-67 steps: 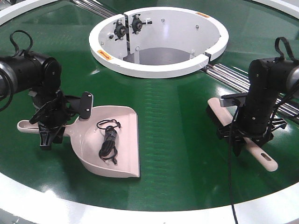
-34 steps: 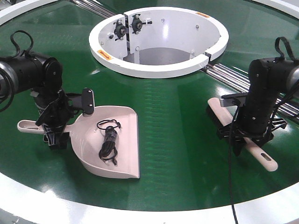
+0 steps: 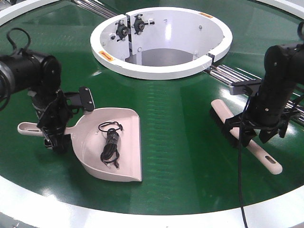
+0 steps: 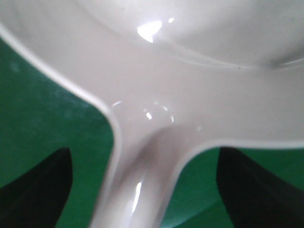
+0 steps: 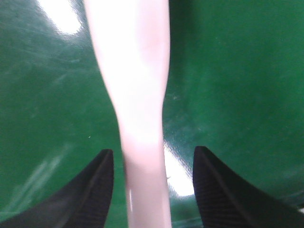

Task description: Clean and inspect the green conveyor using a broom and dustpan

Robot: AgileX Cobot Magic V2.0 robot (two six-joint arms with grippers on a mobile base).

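Observation:
The pale pink dustpan (image 3: 126, 159) lies on the green conveyor (image 3: 185, 152), with a black cable (image 3: 110, 142) coiled in its scoop. My left gripper (image 3: 53, 141) is open and straddles the dustpan's handle where it joins the scoop. In the left wrist view, the handle (image 4: 142, 180) runs between the two dark fingers (image 4: 40, 190) without touching them. The broom (image 3: 266, 159) lies at the right, bristles toward the hub. My right gripper (image 3: 251, 138) is open over its handle. In the right wrist view, the handle (image 5: 140, 95) sits between the spread fingers (image 5: 92, 190).
The white ring hub (image 3: 161, 71) stands at the back centre. Shiny metal rails (image 3: 232, 76) run from it to the right, behind the right arm. The white outer rim (image 3: 142, 211) curves along the front.
My left gripper has turned in place over the dustpan handle. My right arm has moved up, its gripper still over the broom handle. Dustpan and broom have not moved.

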